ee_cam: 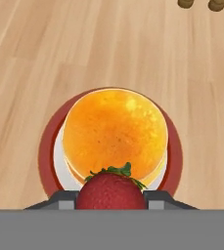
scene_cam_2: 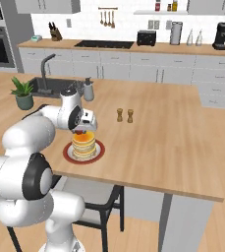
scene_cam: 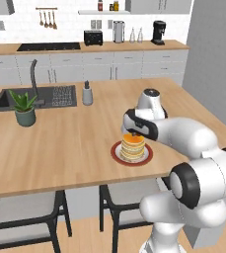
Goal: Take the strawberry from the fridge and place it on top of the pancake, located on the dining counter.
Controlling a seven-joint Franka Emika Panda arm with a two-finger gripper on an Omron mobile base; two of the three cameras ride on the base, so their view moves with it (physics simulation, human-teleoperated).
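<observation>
Light matt wood grain on the dining counter (ee_cam: pixel 25 58). Glossy, finely dimpled red skin on the strawberry (ee_cam: pixel 111 193), at six o'clock of the smooth, golden-glazed pancake (ee_cam: pixel 114 134). Smooth red-brown glazed plate (ee_cam: pixel 46 151) rim.

In the hand view the strawberry (ee_cam: pixel 111 191) is cut off below by the grey gripper body, between the visible pincer (ee_cam: pixel 111 200) fingertips; two brown shakers (ee_cam: pixel 201 4) at one o'clock are clipped by the top edge. The strawberry hides the plate (ee_cam: pixel 46 151) rim at six o'clock.
</observation>
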